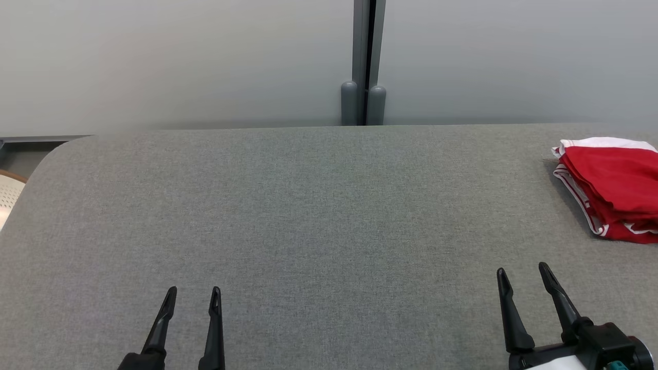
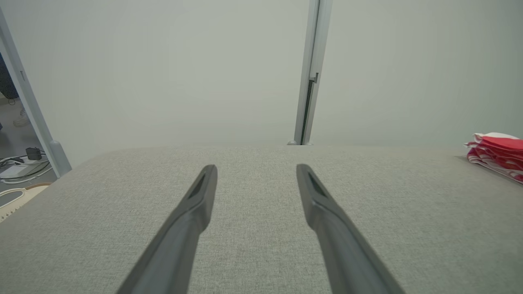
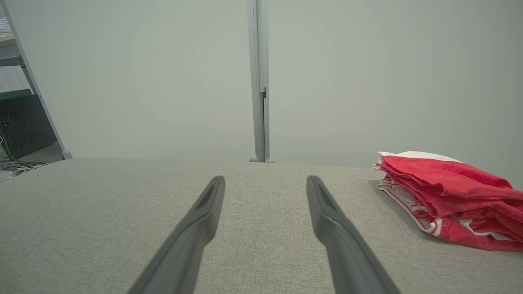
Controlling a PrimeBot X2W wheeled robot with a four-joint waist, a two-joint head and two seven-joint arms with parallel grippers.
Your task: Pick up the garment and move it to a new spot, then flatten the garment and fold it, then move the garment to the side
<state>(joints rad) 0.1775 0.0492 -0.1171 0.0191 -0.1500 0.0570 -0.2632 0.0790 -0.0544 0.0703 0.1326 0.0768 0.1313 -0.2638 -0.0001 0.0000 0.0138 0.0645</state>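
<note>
Okay, head view: the left gripper [image 1: 194, 290] is at lower left, fingers spread wide with nothing between them, hovering over bare grey fabric table [image 1: 308, 205]. The right gripper [image 1: 523, 268] is at lower right, also wide and empty. The red garment [image 1: 611, 190] has white trim and sits folded in a stack at the far right of the table, cut off by the frame edge and well apart from both grippers, nearer the right one. Pale wall panels [image 1: 154, 61] stand behind the table with a grey post [image 1: 363, 61] between them. A cream perforated object [image 1: 7, 192] pokes in at the left edge; can't tell what it is.

Left wrist view: both dark fingers are splayed wide over the table with only table fabric showing between them. The garment is far off to the right near the table's back edge – small in frame. Cables [image 2: 16, 167] lie on the floor at left, beyond the rounded table corner.

Right wrist view: the fingers are spread wide and hold nothing. The garment lies to the right of the fingers and further back, not touching them – layered red folds with a white band at the back and striped white trim along the near edge.
</note>
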